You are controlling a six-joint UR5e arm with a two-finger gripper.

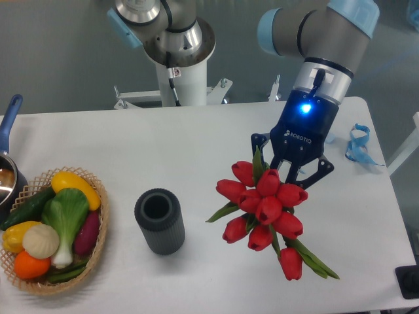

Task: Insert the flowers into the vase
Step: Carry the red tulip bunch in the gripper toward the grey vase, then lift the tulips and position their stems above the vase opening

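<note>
The flowers [265, 209] are a bunch of red tulip buds with green leaves, right of the table's middle. Leaves stick out to the lower right and to the left. My gripper [290, 178] comes down from the upper right onto the top of the bunch. Its fingers converge into the buds and stems and look shut on them; the fingertips are hidden among the buds. The vase [159, 221], a short dark grey ribbed cylinder with its round mouth up, stands upright on the white table [196, 144], well to the left of the flowers and apart from them.
A wicker basket [98, 243] of toy vegetables sits at the front left. A pot with a blue handle [10, 114] is at the left edge. A blue ribbon [359, 145] lies at the right rear. A black object [409, 281] is at the front right corner.
</note>
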